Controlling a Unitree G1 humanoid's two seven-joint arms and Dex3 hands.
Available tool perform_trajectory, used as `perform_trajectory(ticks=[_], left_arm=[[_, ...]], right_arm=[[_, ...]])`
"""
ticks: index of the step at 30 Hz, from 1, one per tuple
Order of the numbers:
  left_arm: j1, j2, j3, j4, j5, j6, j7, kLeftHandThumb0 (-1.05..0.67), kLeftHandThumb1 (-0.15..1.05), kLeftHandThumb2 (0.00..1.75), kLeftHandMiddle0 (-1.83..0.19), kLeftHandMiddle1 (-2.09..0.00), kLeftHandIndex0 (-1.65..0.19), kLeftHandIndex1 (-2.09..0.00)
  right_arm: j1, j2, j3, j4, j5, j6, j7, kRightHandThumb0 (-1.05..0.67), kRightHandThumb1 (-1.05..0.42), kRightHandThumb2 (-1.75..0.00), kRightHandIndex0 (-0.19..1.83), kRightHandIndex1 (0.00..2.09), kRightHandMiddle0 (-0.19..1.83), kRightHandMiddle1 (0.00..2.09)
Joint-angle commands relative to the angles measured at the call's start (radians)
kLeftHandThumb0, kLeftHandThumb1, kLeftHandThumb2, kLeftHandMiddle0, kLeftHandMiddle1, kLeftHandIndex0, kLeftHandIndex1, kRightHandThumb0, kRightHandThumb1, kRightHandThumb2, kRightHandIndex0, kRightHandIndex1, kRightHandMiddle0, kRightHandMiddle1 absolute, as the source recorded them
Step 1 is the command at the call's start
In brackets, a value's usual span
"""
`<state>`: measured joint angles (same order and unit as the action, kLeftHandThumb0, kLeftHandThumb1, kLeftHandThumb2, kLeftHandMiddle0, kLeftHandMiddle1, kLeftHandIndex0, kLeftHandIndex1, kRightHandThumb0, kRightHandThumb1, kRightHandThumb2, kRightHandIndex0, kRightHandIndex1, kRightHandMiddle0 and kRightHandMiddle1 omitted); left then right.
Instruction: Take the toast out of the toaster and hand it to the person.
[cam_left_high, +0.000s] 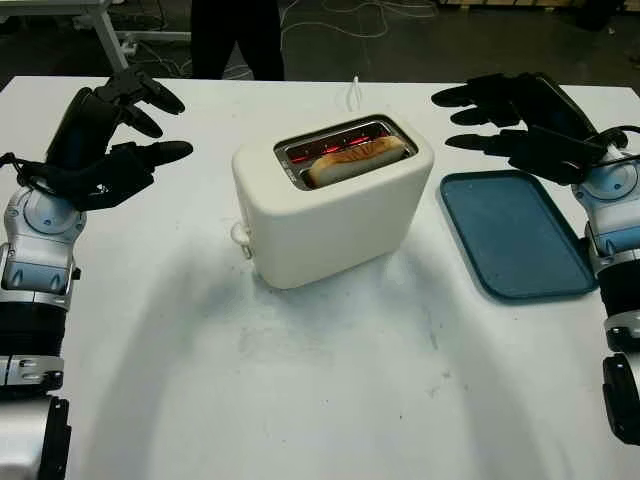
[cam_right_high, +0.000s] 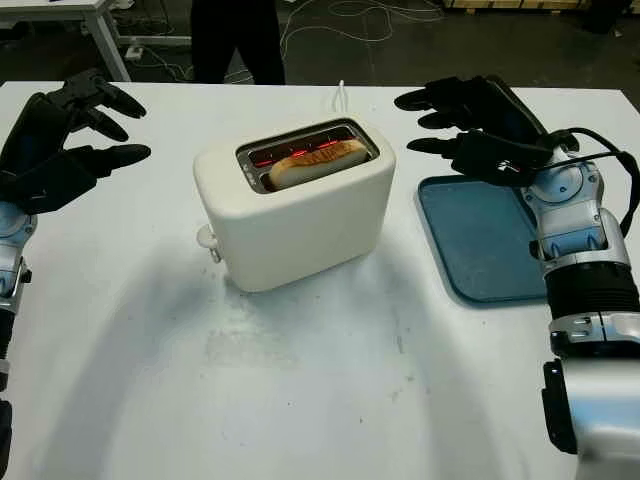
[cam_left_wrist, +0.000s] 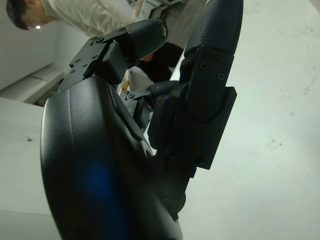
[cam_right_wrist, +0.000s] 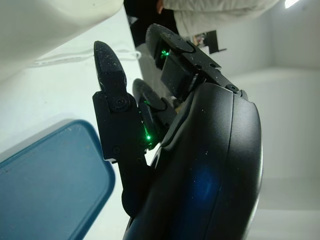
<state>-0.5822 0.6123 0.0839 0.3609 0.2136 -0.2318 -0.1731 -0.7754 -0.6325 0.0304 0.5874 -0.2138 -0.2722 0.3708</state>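
We have the toast sitting in the near slot of the cream toaster, which stands at the middle of the white table; only the top crust of the slice shows above the slot, and the red elements glow in the far slot behind it. The slice's long axis follows the slot, running from about 8 o'clock up to 2 o'clock across the table, so its broad faces look toward us and away from us. Our right hand is released and holds nothing, raised over the far edge of the blue tray, at about 3 o'clock from the toast and near the toaster's right end. Our left hand is also released and empty, raised at about 9 o'clock, well apart from the toaster's left end where the lever knob sticks out. We judge the right hand the nearer one, and its fingers already point at the slot, so it would come in from 3 o'clock and down onto the crust. The person stands beyond the table at 12 o'clock, past the white cord, and the blue tray is likely where the slice must go.
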Motion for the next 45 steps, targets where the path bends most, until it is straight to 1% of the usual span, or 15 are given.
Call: perform_trajectory(ticks=[1, 3, 9, 13, 16, 21, 24, 31, 36, 42, 45], left_arm=[[-0.005, -0.003, -0.004, 0.006, 0.004, -0.013, 0.008, -0.91, 0.92, 0.05, -0.42, -1.35, -0.35, -1.23], [-0.007, -0.003, -0.004, 0.007, 0.000, -0.009, 0.005, -0.91, 0.92, 0.05, -0.42, -1.35, -0.35, -1.23], [-0.010, 0.001, -0.005, 0.001, 0.005, -0.005, 0.004, -0.90, 0.92, 0.04, -0.42, -1.37, -0.35, -1.23], [-0.011, 0.001, -0.004, 0.003, 0.004, -0.004, 0.004, -0.90, 0.92, 0.04, -0.42, -1.37, -0.35, -1.24], [-0.013, -0.001, -0.005, 0.002, -0.002, 0.005, -0.003, -0.91, 0.92, 0.05, -0.42, -1.36, -0.35, -1.23], [-0.018, -0.004, -0.007, 0.019, -0.001, -0.017, 0.002, -0.92, 0.92, 0.06, -0.42, -1.37, -0.35, -1.24], [-0.013, -0.002, -0.006, 0.007, 0.002, -0.003, 0.003, -0.93, 0.92, 0.07, -0.42, -1.37, -0.35, -1.24], [-0.007, -0.006, -0.002, 0.009, -0.010, -0.004, -0.002, -0.91, 0.91, 0.05, -0.40, -1.37, -0.35, -1.24], [-0.004, 0.000, -0.004, 0.007, -0.003, -0.010, -0.001, -0.91, 0.92, 0.05, -0.41, -1.37, -0.34, -1.24], [-0.003, 0.003, -0.004, 0.007, 0.004, -0.013, 0.005, -0.90, 0.92, 0.04, -0.42, -1.37, -0.35, -1.24], [0.001, -0.002, 0.001, -0.003, -0.005, -0.001, 0.002, -0.88, 0.91, 0.03, -0.41, -1.36, -0.35, -1.23]], right_arm=[[0.000, 0.001, -0.004, -0.009, 0.007, -0.005, 0.000, -0.41, -0.92, -0.02, 0.80, 0.01, 0.74, 0.00], [-0.003, 0.002, -0.002, 0.001, 0.004, -0.021, -0.004, -0.42, -0.92, -0.02, 0.80, 0.01, 0.74, 0.00], [-0.002, 0.003, 0.007, -0.030, -0.016, 0.014, -0.007, -0.37, -0.92, -0.01, 0.80, 0.01, 0.74, 0.00], [0.003, 0.000, 0.004, -0.039, -0.015, 0.014, -0.009, -0.38, -0.92, -0.01, 0.80, 0.01, 0.74, 0.00], [0.004, -0.001, 0.003, -0.034, -0.014, 0.007, -0.008, -0.36, -0.92, -0.01, 0.81, 0.01, 0.75, 0.00], [-0.001, 0.005, 0.006, -0.024, -0.015, 0.012, -0.010, -0.39, -0.92, -0.01, 0.80, 0.01, 0.74, 0.00], [0.000, 0.005, 0.005, -0.025, -0.015, 0.012, -0.010, -0.38, -0.92, -0.01, 0.80, 0.01, 0.75, 0.00], [0.000, 0.006, 0.006, -0.012, -0.014, 0.005, -0.011, -0.41, -0.92, -0.02, 0.82, 0.01, 0.75, 0.00], [0.010, 0.005, 0.000, -0.029, -0.012, 0.022, -0.015, -0.39, -0.92, -0.01, 0.82, 0.01, 0.75, 0.00], [0.009, 0.003, 0.000, -0.017, -0.010, 0.011, -0.013, -0.38, -0.92, -0.01, 0.82, 0.01, 0.75, 0.00], [0.008, 0.004, 0.000, -0.016, -0.009, 0.009, -0.012, -0.38, -0.92, -0.01, 0.81, 0.01, 0.74, 0.00]])
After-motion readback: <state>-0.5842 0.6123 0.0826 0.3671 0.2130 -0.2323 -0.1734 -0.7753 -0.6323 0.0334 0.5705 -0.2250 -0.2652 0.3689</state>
